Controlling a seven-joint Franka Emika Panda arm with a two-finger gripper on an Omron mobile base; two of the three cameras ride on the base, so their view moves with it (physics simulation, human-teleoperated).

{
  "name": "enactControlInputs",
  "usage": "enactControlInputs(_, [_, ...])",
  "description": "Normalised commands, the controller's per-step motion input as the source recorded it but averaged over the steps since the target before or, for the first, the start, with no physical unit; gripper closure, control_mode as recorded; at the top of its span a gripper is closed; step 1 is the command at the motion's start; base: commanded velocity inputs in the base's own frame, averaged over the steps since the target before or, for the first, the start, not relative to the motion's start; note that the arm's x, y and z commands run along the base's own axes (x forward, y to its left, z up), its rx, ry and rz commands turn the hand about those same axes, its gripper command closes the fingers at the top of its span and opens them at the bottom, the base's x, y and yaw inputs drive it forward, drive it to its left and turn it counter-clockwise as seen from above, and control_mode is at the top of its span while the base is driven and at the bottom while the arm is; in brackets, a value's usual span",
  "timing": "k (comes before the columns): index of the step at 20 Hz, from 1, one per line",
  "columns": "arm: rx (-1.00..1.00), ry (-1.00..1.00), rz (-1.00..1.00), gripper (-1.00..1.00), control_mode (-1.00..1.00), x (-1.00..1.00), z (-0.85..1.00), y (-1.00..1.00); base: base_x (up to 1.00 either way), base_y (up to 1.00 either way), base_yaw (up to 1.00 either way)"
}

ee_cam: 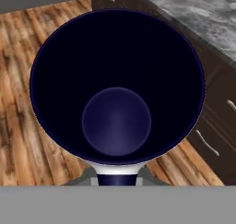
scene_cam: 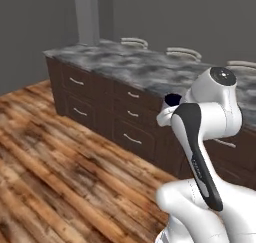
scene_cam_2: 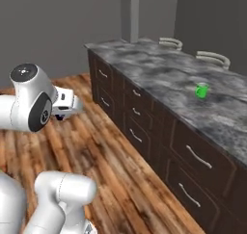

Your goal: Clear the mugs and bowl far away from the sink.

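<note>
The white mug with a dark navy inside (ee_cam: pixel 116 121) fills the hand view, seen from above its mouth. My gripper (ee_cam: pixel 115 176) is shut on its handle, holding it in the air over the wooden floor beside the island. The same mug (scene_cam: pixel 173 99) peeks out as a dark opening above my hand (scene_cam: pixel 167 115) in the left base view. The bright green mug (scene_cam_2: pixel 201 91) stands upright on the marble counter (scene_cam_2: pixel 159 69), well to the right of my hand (scene_cam_2: pixel 65 103). The bowl and the sink are out of view.
A long island with a grey marble top (scene_cam: pixel 125 62) and dark drawer fronts (scene_cam_2: pixel 140 127) runs across the scene. Pale stool backs (scene_cam: pixel 134 41) line its far side. A grey pillar (scene_cam: pixel 87 14) stands behind. Wooden floor (scene_cam: pixel 55 177) lies on the near side.
</note>
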Motion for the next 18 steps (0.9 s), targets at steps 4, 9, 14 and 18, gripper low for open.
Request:
enactControlInputs(4, [0.0,0.0,0.0,1.0,1.0,0.0,0.0,0.0,1.0,0.01,-0.28])
enactControlInputs(9, [0.0,0.0,0.0,1.0,1.0,0.0,0.0,0.0,1.0,0.39,-0.4])
enactControlInputs(14, [0.0,0.0,0.0,1.0,1.0,0.0,0.0,0.0,1.0,0.81,-0.66])
enactControlInputs(18, [0.0,0.0,0.0,1.0,1.0,0.0,0.0,0.0,1.0,0.84,-0.69])
